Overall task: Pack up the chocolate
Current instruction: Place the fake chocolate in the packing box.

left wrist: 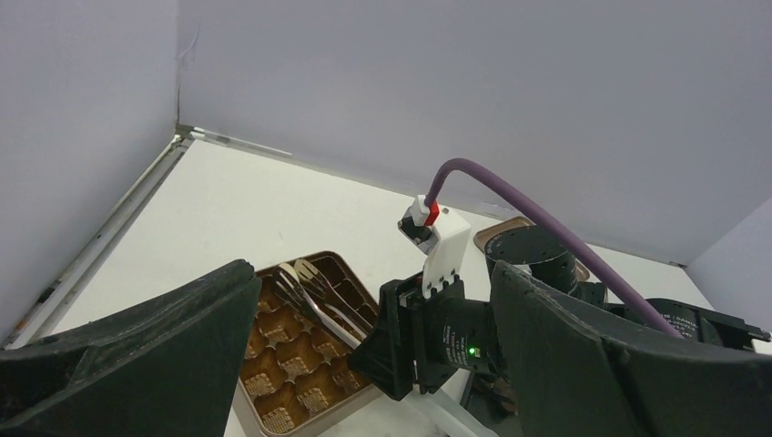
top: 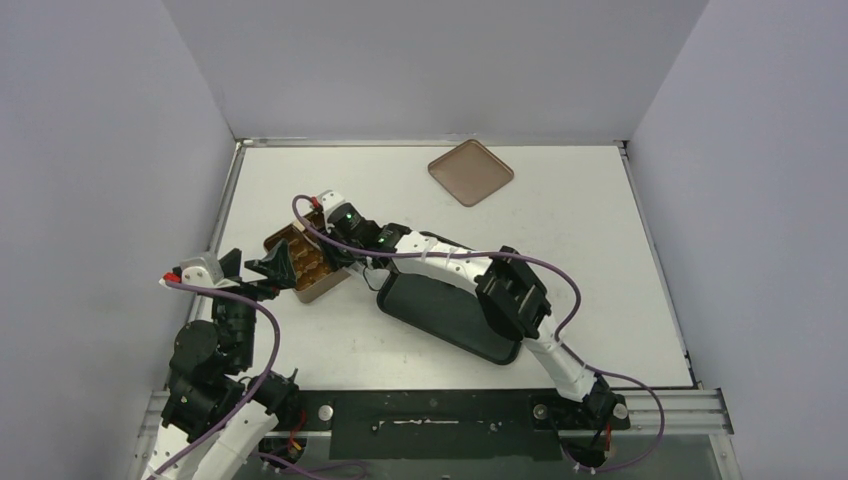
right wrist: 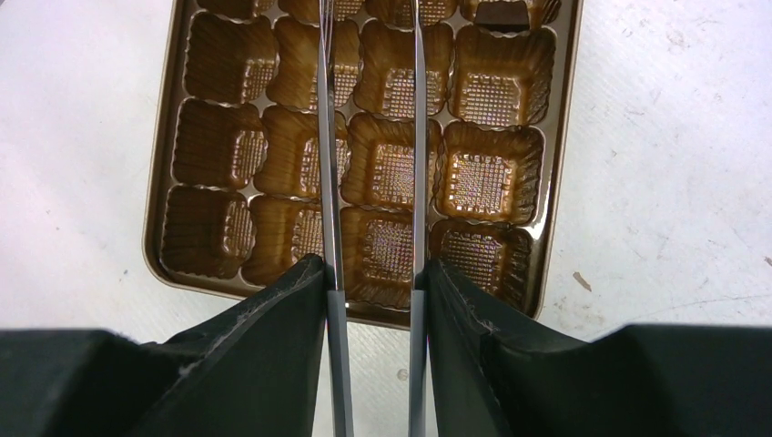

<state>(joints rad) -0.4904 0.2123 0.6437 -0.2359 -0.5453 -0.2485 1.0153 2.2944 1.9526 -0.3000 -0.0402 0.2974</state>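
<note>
Right arm: Your right arm stretches from its base across the black tray (top: 455, 322) to the gold-brown tin (right wrist: 209, 146), wrist tipped down over it.
Right tool (right wrist: 373, 282): Partly closed, clamped on metal tweezers (right wrist: 326, 182) whose two blades run out over the tin's moulded cells.
Left arm: Folded low at the near-left corner of the surface (top: 600, 250).
Left tool (top: 272, 267): Fingers spread wide, gripping nothing, just beside the tin.
Chocolate (right wrist: 501, 12): One dark piece sits in a far cell, right of the blades and clear of them.
Lid (top: 470, 172): Flat brown square, well apart at the far side.
</note>
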